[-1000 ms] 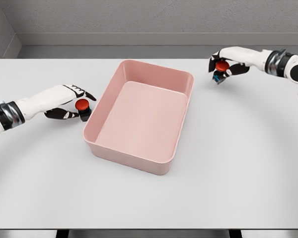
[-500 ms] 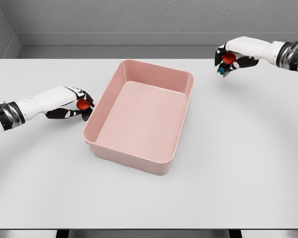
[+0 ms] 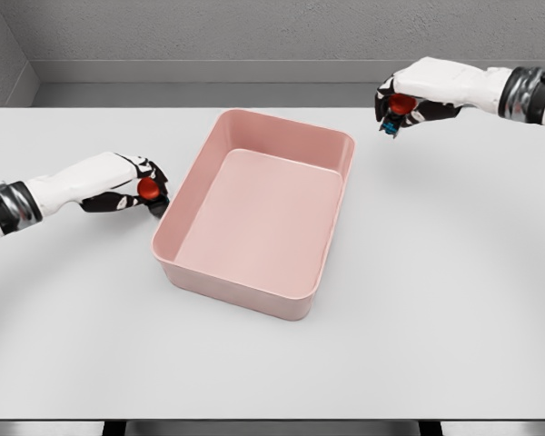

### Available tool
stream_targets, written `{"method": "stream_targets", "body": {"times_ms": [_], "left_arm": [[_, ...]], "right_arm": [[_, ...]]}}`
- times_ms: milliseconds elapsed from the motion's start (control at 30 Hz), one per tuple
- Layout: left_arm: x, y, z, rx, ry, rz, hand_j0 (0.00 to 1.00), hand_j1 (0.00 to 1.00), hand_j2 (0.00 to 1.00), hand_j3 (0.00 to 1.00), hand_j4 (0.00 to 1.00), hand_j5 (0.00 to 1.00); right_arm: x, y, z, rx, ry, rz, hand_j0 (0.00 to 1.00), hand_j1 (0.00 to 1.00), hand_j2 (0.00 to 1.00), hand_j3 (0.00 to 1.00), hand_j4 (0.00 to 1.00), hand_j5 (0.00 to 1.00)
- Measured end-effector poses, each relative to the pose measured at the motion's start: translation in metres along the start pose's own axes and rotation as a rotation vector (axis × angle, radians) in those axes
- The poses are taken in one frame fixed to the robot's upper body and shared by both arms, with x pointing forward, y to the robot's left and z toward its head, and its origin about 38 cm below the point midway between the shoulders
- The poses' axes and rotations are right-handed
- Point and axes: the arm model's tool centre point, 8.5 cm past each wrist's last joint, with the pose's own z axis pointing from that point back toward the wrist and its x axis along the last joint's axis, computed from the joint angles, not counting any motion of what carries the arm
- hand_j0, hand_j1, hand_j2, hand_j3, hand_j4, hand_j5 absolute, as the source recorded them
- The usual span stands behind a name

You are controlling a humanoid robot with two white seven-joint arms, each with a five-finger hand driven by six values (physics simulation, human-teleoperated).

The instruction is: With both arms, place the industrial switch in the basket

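Two red-button switches are held: left hand (image 3: 132, 191) grips one (image 3: 149, 189) mid-left, right hand (image 3: 409, 98) grips another (image 3: 396, 107) upper right. Both sit beside the pink plastic basket (image 3: 320, 289), ready to drop in.

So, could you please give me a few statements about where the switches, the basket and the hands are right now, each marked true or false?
1. The pink basket has nothing in it. True.
2. The left robot hand is closed on a red-buttoned switch beside the basket's left wall. True.
3. The right robot hand is open and holds nothing. False: it grips a second switch with a red button.
4. The right robot hand's switch is over the basket's inside. False: it is off to the right of the basket's far right corner.
5. Both switches are outside the basket. True.
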Motion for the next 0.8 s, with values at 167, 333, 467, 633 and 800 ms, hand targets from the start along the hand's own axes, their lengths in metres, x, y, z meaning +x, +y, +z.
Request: {"method": "stream_targets", "body": {"times_ms": [167, 333, 467, 633, 800], "left_arm": [[-0.002, 0.009, 0.003, 0.011, 0.003, -0.006, 0.54, 0.54, 0.54, 0.54, 0.54, 0.54], [-0.004, 0.016, 0.009, 0.018, 0.01, -0.016, 0.54, 0.54, 0.54, 0.54, 0.54, 0.54], [-0.003, 0.026, 0.014, 0.033, 0.006, -0.023, 0.54, 0.54, 0.54, 0.54, 0.54, 0.54], [-0.001, 0.039, 0.018, 0.053, -0.003, -0.033, 0.54, 0.54, 0.54, 0.54, 0.54, 0.54], [0.002, 0.046, 0.02, 0.068, -0.014, -0.035, 0.54, 0.54, 0.54, 0.54, 0.54, 0.54]], "right_arm": [[0.023, -0.011, -0.006, -0.012, -0.061, 0.058, 0.41, 0.41, 0.41, 0.41, 0.41, 0.41], [0.04, -0.016, -0.01, -0.021, -0.105, 0.094, 0.41, 0.41, 0.41, 0.41, 0.41, 0.41], [0.051, -0.016, -0.015, -0.016, -0.134, 0.114, 0.41, 0.41, 0.41, 0.41, 0.41, 0.41], [0.073, -0.017, -0.024, -0.008, -0.196, 0.153, 0.41, 0.41, 0.41, 0.41, 0.41, 0.41], [0.096, -0.016, -0.034, -0.003, -0.257, 0.18, 0.41, 0.41, 0.41, 0.41, 0.41, 0.41]]}}
